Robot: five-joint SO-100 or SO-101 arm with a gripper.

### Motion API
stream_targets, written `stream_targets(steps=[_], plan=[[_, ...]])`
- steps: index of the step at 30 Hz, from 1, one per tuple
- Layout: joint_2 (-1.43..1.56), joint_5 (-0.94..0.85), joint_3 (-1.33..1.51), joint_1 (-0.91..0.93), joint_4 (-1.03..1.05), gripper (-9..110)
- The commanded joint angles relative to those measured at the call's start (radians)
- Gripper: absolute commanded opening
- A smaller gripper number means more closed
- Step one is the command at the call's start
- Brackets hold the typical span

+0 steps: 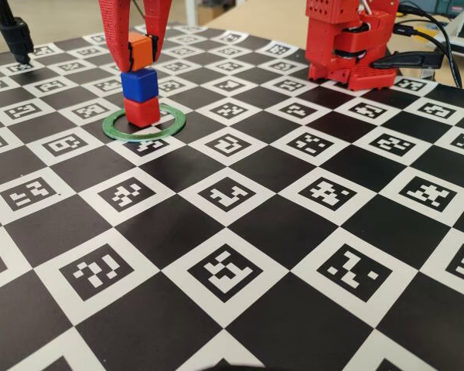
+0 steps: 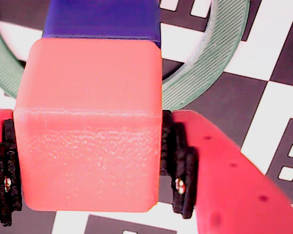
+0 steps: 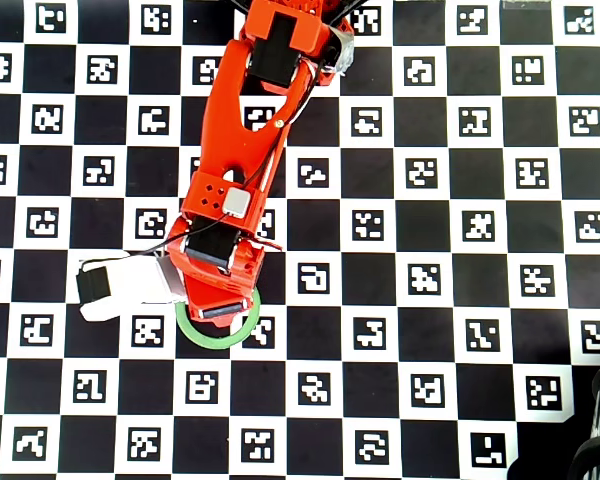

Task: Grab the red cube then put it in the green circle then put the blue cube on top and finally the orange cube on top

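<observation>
The gripper [image 1: 141, 48] is clamped on the orange cube [image 1: 141, 49], holding it right over the stack, and this looks like the last placement of the task. In the fixed view the red cube [image 1: 142, 111] sits inside the green circle [image 1: 144, 124] on the checkered marker board [image 1: 294, 232], with the blue cube [image 1: 138, 83] squarely on top of it. The orange cube hangs just above the blue one; whether the two faces touch cannot be told from here. In the wrist view the orange cube [image 2: 90, 124] fills the frame between the two black pads [image 2: 178, 168], and the blue cube [image 2: 102, 18] peeks out beyond it, shifted a little to the right. That offset is the thing to watch: nudging the cube into line before lowering should help, then a straight, slow descent until it rests flat. The jaws should part gently and evenly, since a dragging pad could tip the tower. In the overhead view the arm [image 3: 245, 150] hides the stack, so only part of the ring shows.
</observation>
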Motion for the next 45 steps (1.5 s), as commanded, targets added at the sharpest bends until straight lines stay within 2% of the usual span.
stream_targets(steps=[1,45], plan=[[0.040,0.006,-0.066,0.003,-0.003,9],[0.058,0.035,0.021,-0.011,-0.034,9]])
